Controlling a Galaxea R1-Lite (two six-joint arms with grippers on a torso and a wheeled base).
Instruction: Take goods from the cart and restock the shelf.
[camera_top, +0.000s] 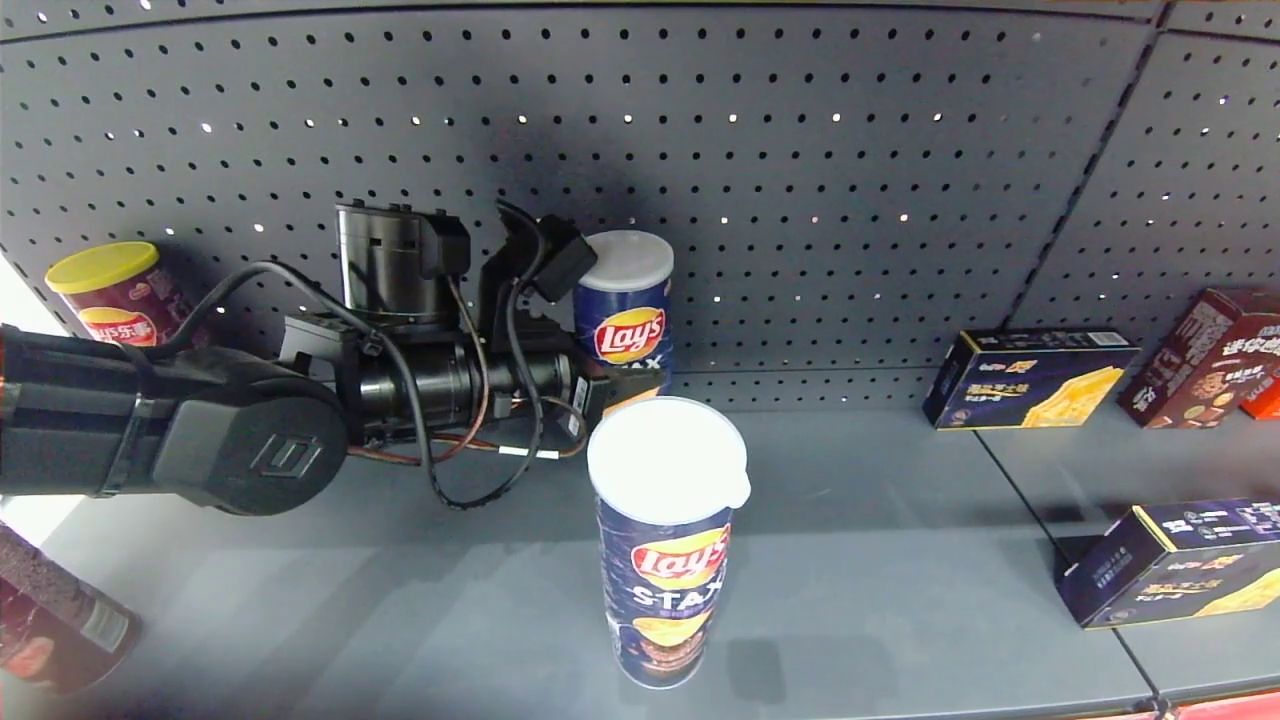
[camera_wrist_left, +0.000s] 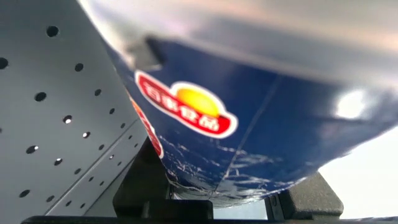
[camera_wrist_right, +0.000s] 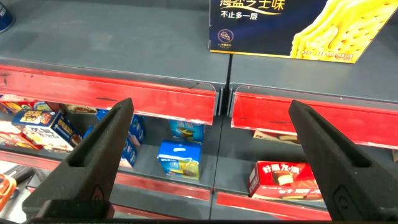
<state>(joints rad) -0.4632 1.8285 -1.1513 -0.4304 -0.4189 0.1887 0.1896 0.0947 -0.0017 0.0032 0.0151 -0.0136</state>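
One rear can (camera_top: 625, 300) in left pincer (camera_top: 612, 386); front can (camera_top: 665, 560) on shelf (camera_top: 900, 560).

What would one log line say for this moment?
left gripper holding rear can at pegboard | front can standing | right gripper open, empty

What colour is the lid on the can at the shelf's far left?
Yellow. The lid shows best in the head view.

This is a shop, in the snack aisle. A grey metal shelf (camera_top: 880, 560) with a grey perforated back panel (camera_top: 800, 120) carries blue tube-shaped chip cans with white lids (camera_top: 665, 560) and dark blue flat cardboard boxes (camera_top: 1030, 380). The lower shelves (camera_wrist_right: 146, 163) have red plastic price rails (camera_wrist_right: 112, 93) along the front edge and small boxed goods (camera_wrist_right: 180, 158) behind them.
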